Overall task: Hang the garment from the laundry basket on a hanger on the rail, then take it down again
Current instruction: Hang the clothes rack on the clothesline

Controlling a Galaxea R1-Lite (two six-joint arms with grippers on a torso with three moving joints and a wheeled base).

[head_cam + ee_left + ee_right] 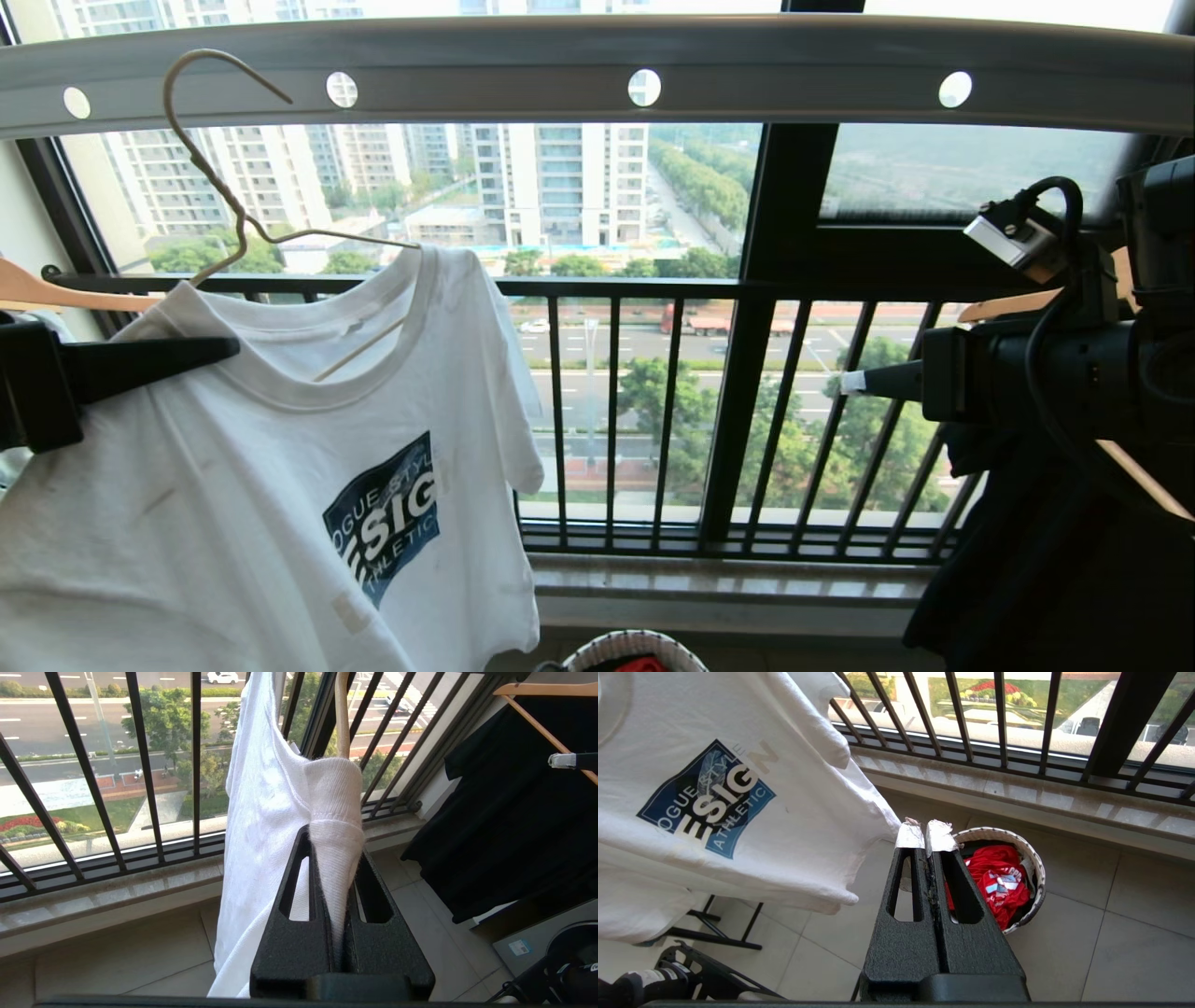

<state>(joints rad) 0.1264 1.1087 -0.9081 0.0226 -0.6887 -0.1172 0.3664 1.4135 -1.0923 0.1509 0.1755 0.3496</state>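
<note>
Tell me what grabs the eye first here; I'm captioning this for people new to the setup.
The white T-shirt with its blue chest logo fills the lower left, draped on a wire hanger tilted below the holed rail. The left gripper is shut on its shoulder. The right gripper, shut and empty, is above the woven basket holding something red.

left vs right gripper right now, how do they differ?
1. The left gripper is shut on the T-shirt, pinching its shoulder; the right gripper is shut on nothing.
2. The left gripper sits at the shirt's shoulder; the right gripper hangs apart from it, with the laundry basket beyond.
Shared: both are black, fingers together.
</note>
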